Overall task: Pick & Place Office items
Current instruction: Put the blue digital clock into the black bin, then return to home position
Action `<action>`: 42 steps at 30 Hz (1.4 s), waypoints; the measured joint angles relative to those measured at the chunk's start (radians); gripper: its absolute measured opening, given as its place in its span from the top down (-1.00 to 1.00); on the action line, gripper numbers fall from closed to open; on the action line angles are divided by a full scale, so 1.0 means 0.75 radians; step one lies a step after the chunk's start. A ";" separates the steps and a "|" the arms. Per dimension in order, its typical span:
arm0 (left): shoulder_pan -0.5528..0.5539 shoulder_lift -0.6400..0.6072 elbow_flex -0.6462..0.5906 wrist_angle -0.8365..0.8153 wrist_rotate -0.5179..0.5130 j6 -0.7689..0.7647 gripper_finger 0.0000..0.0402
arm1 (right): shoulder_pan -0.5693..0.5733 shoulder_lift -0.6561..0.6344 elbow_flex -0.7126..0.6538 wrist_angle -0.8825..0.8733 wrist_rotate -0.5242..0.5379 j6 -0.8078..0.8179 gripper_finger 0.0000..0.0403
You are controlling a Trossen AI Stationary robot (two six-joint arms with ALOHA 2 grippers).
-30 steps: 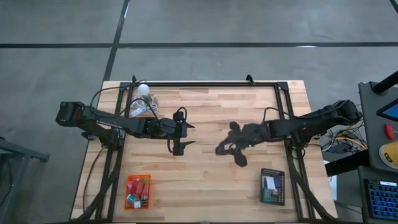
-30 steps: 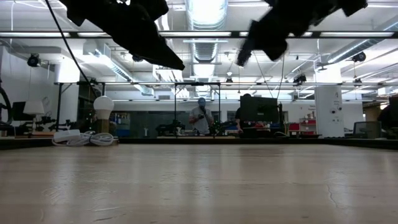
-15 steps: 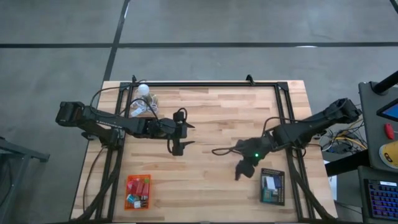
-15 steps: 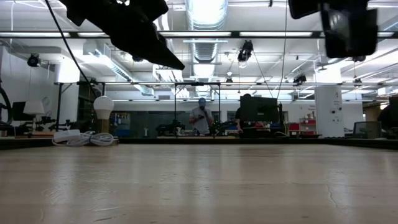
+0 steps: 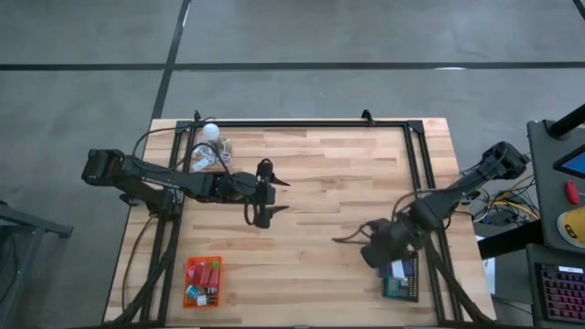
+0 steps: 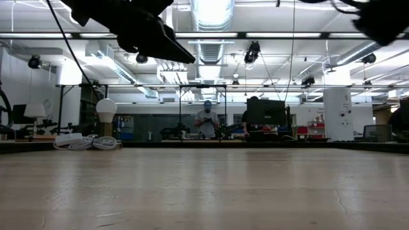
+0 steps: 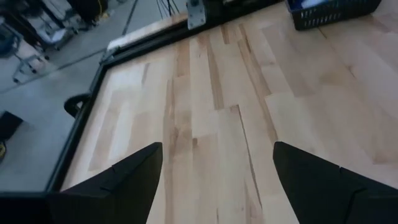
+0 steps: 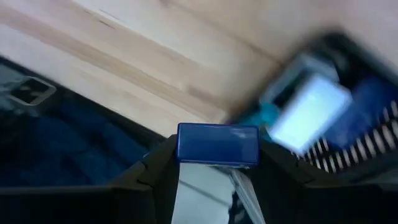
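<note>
Fingers of the right gripper (image 8: 217,163) are clamped on a small navy block (image 8: 217,144), which sits squarely between them in the right wrist view. Seen from above, that gripper (image 5: 377,251) hangs at the edge of the black tray (image 5: 410,285) near the worktop's right front corner, and the tray already holds a pale blue-white piece (image 8: 308,112) and something teal (image 8: 266,116) beside it. More office items, mostly red with a little green and white, lie in the orange tray (image 5: 188,271) at the left front corner.

Fingers of the left gripper (image 7: 214,168) are spread wide and carry nothing; it waits over bare wood (image 7: 205,106) towards the middle of the worktop (image 5: 320,174), well apart from both trays.

My judgement is that the navy block is on its way into the black tray. Released from here it could catch the tray's rim and land on the wood or tip off the worktop's edge, since the gripper seems to stand over the rim rather than the middle. Let go from too high, it could bounce off the pieces already inside.

From above, the right arm covers part of the tray and hides the block entirely. At table height neither tray nor block shows. How high the block hangs over the tray I cannot tell.
</note>
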 joint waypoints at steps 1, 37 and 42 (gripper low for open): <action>0.000 0.000 0.000 0.015 0.000 0.007 -0.54 | 0.027 0.000 0.000 -0.016 -0.017 0.059 0.20; 0.001 -0.001 0.000 0.123 0.002 0.063 -0.54 | 0.295 0.197 -0.006 -0.127 -0.033 0.461 0.05; 0.001 -0.001 -0.001 0.123 0.004 0.063 -0.54 | 0.295 0.196 -0.006 -0.128 -0.033 0.461 -0.06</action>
